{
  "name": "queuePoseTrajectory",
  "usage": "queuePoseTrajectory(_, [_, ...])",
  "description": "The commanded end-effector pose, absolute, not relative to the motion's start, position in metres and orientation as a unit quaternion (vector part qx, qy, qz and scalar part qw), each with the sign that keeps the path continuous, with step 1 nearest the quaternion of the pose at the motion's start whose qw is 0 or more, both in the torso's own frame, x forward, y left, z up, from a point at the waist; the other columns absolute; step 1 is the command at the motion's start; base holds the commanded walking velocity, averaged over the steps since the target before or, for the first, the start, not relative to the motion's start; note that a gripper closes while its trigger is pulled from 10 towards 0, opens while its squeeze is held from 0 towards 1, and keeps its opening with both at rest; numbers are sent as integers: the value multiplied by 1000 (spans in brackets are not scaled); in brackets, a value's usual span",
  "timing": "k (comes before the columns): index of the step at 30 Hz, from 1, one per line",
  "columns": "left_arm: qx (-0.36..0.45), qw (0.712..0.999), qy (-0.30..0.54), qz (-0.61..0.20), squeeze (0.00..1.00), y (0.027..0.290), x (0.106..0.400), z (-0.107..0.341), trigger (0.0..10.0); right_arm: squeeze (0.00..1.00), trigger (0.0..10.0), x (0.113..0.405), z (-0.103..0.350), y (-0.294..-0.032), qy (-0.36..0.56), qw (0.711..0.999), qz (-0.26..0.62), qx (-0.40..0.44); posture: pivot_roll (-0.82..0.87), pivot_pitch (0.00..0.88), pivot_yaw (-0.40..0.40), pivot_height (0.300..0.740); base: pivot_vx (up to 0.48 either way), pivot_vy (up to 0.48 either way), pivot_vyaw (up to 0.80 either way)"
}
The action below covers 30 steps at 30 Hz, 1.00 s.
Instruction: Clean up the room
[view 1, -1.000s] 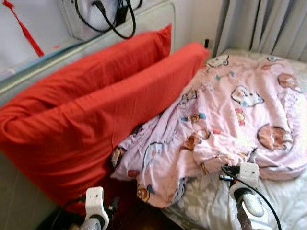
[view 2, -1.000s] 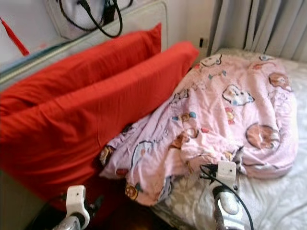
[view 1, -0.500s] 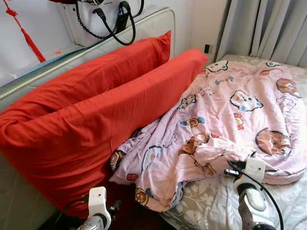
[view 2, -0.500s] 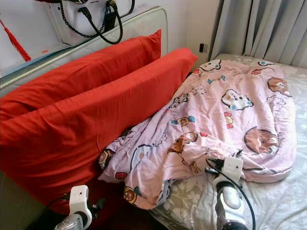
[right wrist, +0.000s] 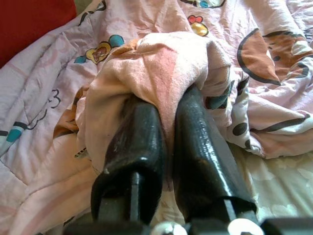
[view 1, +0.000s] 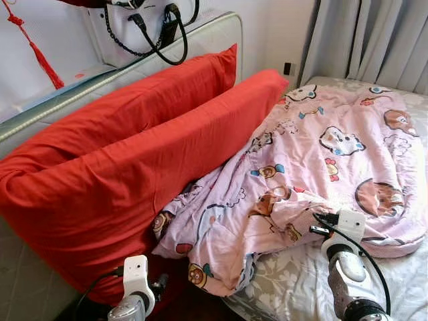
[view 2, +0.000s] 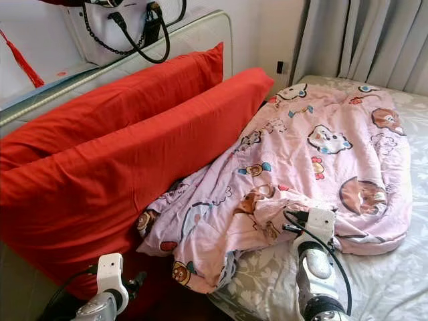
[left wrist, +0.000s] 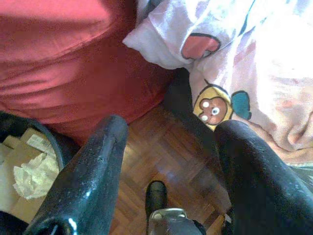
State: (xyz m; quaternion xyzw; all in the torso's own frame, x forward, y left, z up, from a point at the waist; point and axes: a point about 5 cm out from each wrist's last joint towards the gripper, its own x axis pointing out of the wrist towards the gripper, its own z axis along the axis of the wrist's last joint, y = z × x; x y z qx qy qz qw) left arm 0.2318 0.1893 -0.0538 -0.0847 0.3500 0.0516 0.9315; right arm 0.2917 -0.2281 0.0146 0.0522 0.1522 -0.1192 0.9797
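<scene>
Across the middle of the left eye view, a crumpled pink cartoon quilt (view 1: pixel 314 174) sprawls over the bed (view 1: pixel 294 294), its upper-left edge against two red pillows (view 1: pixel 134 154) propped on the headboard (view 1: pixel 120 67), apparently awaiting straightening. At lower right, the right pincer (view 1: pixel 329 224) meets the quilt's near fold. Low in the left wrist view, the left pincer (left wrist: pixel 168 169) hangs spread above the wood floor (left wrist: pixel 166 161), seemingly idle. Centre of the right wrist view, the black fingers (right wrist: pixel 142 147) pinch a bunched fold, likely to lift it.
</scene>
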Motion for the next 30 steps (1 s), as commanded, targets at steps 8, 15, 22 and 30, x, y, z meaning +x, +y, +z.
queuePoseTrajectory(8, [-82,922,373,68,0,196,227,-57,10000,0,10000,299,25,-235,126,980,-138,65,-42,0,83,740,0,0,0])
queuePoseTrajectory(15, [-84,919,379,68,0,193,228,-58,10000,0,10000,300,28,-235,115,981,-142,69,-40,0,78,740,0,0,0])
queuePoseTrajectory(22, [-78,922,375,61,0,192,230,-57,10000,0,10000,300,27,-234,116,980,-146,70,-42,0,90,740,-71,0,0])
queuePoseTrajectory(30, [-75,924,370,60,0,193,232,-55,10000,0,10000,299,27,-236,115,980,-149,69,-38,0,93,740,-257,0,0])
